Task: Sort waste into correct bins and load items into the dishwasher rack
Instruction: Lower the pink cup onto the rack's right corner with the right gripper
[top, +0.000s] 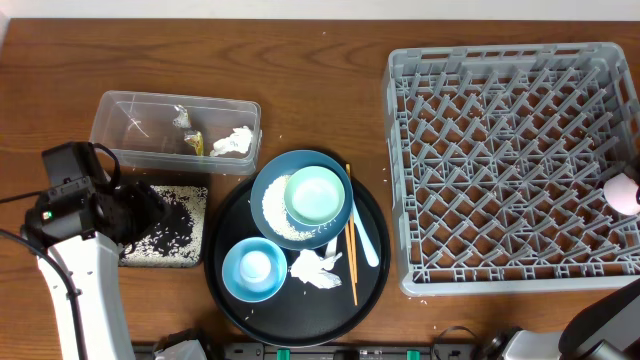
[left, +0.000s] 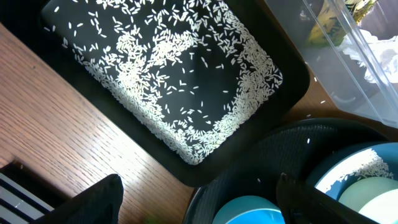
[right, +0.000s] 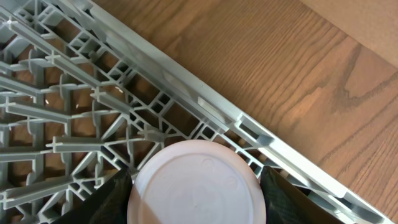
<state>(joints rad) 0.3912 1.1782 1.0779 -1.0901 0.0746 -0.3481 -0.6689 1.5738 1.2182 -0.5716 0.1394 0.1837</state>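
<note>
Brown wood-grain tabletop all round. At 3 o'clock, dishwasher rack (top: 500, 55); at its own 3 o'clock rim, pink cup (right: 196, 183), clamped between fingers (right: 106, 199) of right gripper (right: 196, 193).

At 10 o'clock, clear tub (top: 110, 125) holding crumpled napkin (top: 232, 142) and snack wrapper (top: 190, 140). At 9 o'clock, flat black tray (left: 292, 81) strewn with rice grains (left: 174, 81). Over it, left gripper (left: 205, 208), fingers spread wide, nothing between.

At 6 o'clock, round black tray (top: 300, 315) carrying dark-blue dish (top: 262, 190) with pale-green bowl (top: 315, 195), light-blue bowl (top: 253, 268), second napkin (top: 315, 268), chopsticks (top: 351, 235) and white spoon (top: 366, 240).
</note>
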